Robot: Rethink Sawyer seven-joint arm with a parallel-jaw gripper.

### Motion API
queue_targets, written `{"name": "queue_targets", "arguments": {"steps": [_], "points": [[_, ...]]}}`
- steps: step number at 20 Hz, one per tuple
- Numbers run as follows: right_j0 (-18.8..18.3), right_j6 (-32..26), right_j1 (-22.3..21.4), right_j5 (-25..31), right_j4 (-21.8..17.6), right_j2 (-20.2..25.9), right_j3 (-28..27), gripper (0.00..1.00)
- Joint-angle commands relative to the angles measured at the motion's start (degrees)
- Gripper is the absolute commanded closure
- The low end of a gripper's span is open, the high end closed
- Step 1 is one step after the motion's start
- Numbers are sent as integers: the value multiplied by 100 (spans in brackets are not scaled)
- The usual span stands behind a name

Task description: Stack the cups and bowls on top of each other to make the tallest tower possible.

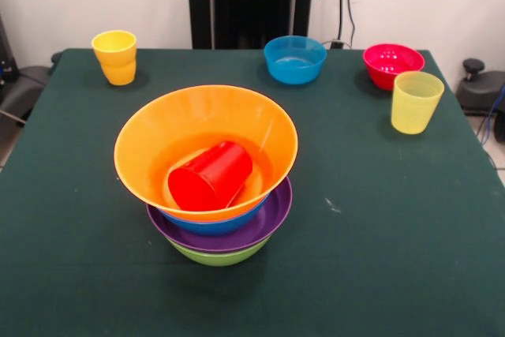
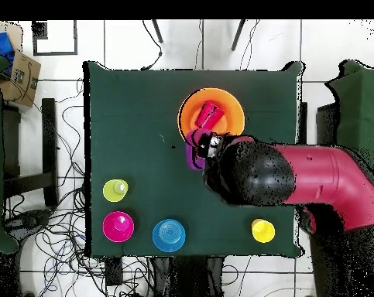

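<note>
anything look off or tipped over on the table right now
Yes. The red cup lies on its side inside the orange bowl that tops the tower, mouth toward the camera in the front view, so nothing can stack squarely on it. The other cups and small bowls stand upright on the table.

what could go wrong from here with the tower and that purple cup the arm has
1. The red cup lies on its side in the orange bowl, so it gives no flat seat; a purple cup set on it would likely roll off.
2. The orange bowl overhangs the blue bowl, purple bowl and green bowl; a push on its rim could tip the tower.
3. The gripper is closed on the cup; if it opens too early, the cup may drop.
</note>
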Motion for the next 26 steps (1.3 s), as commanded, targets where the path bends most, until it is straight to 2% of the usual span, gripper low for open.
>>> {"name": "queue_targets", "arguments": {"steps": [1,4,10,19,26], "points": [[420,-1115,1139,664,-535,7,-1290,100],[504,-1245,1561,731,-603,-32,-1657,100],[704,-1239,2156,555,-809,-160,-2055,100],[738,-1244,2391,620,-863,-125,-2259,100],[642,-1444,2536,994,-733,-21,-2552,100]]}}
